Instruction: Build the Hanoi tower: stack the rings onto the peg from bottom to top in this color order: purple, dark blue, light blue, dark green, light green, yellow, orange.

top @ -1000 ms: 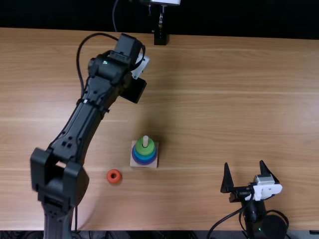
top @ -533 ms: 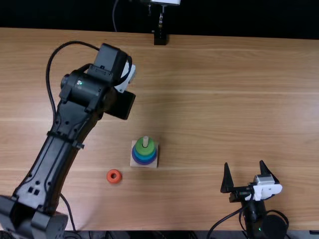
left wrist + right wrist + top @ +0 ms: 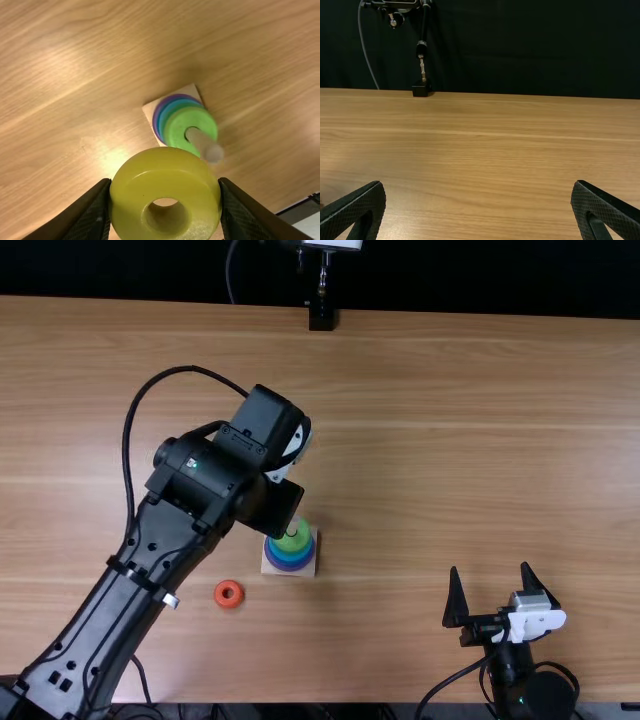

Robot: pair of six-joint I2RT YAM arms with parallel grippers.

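Hanoi tower (image 3: 289,558) work was at the yellow-ring step, judging by how things lay. The desk (image 3: 450,440) carried it all. The left arm (image 3: 160,540) reached in over the desk, partly covering the stack in the top view, while the right arm (image 3: 520,680) was at the near edge. The left tool (image 3: 165,183) was clamped on the yellow ring (image 3: 165,167), one finger at either side, with the hole clear; the right tool (image 3: 489,566) had its fingers apart and held nothing.

The square wooden base (image 3: 310,569) sat near the left arm's wrist, bearing the purple ring (image 3: 154,120) at the bottom, blue rings (image 3: 175,103) above it, then a green ring (image 3: 175,125) on top. I could not tell whether a second green was hidden beneath. The orange ring (image 3: 228,604) lay flat on the desk, near the base but apart from it. The bare peg (image 3: 202,142) stood up through the green.

Next, the move called for centring the yellow hole over the peg tip, keeping the ring level, lowering it and letting go. Off-centre, it might have caught on the tip. Orange remained for last.
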